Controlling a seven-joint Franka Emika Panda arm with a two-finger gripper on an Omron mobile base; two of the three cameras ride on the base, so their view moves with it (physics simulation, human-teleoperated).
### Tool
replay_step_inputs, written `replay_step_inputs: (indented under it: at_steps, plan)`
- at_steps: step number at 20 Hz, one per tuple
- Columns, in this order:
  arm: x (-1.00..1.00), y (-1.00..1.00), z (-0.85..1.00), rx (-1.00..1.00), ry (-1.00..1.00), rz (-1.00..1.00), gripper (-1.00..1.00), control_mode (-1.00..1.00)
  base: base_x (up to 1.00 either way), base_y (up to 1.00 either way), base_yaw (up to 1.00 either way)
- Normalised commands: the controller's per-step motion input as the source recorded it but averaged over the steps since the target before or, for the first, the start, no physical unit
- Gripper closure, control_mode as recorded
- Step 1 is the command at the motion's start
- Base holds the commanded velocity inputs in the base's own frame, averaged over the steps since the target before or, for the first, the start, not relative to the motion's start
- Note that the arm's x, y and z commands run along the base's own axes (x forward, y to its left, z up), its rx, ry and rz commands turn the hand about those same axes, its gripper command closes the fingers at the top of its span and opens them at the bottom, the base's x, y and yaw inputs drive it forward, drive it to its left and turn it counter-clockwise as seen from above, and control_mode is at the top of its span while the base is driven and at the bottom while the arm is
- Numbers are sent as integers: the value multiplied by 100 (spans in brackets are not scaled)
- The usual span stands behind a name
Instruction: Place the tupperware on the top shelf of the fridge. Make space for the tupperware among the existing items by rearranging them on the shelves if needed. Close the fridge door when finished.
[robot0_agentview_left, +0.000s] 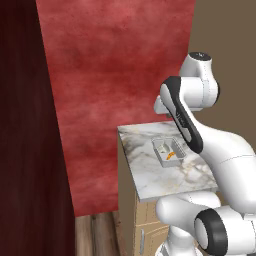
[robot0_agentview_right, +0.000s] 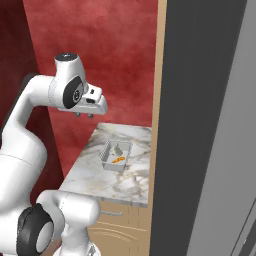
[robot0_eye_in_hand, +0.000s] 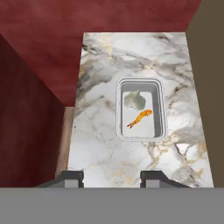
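Tupperware (robot0_eye_in_hand: 141, 114) sits flat on the marble worktop (robot0_eye_in_hand: 100, 144), roughly mid-slab, lid off, with an orange scrap of food (robot0_eye_in_hand: 140, 118) and a pale grey lump (robot0_eye_in_hand: 134, 100) loose inside. In both base views it lies apart from the worktop edges, nothing else beside it. Looks thin-walled and light, probably a bit flexy and slick; contents can slide if it tips, so keep it level. Best hold, I'd say: pinch one long wall at its middle, one finger inside, one outside, under the rim so the lip stops it slipping. Spanning the full width looks too much for these jaws. Pincer (robot0_eye_in_hand: 111, 176) hangs above the worktop, clear of the tub, tips pointing down on the near side of it; jaws stand partly apart, nothing between them. In the right base view the pincer (robot0_agentview_right: 84, 115) is high over the slab's near part, well away from the red wall (robot0_agentview_right: 125, 60). Fridge (robot0_agentview_right: 210, 125) panel fills the right of that view; shelves hidden from here.
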Motion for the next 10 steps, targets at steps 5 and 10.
replay_step_inputs:
  at_steps: [5,10]
  plan:
    - [-21,0,0,0,0,0,-100,-100,0,0,0]
    - [-31,-2,-10,0,0,-8,-100,-100,0,0,0]
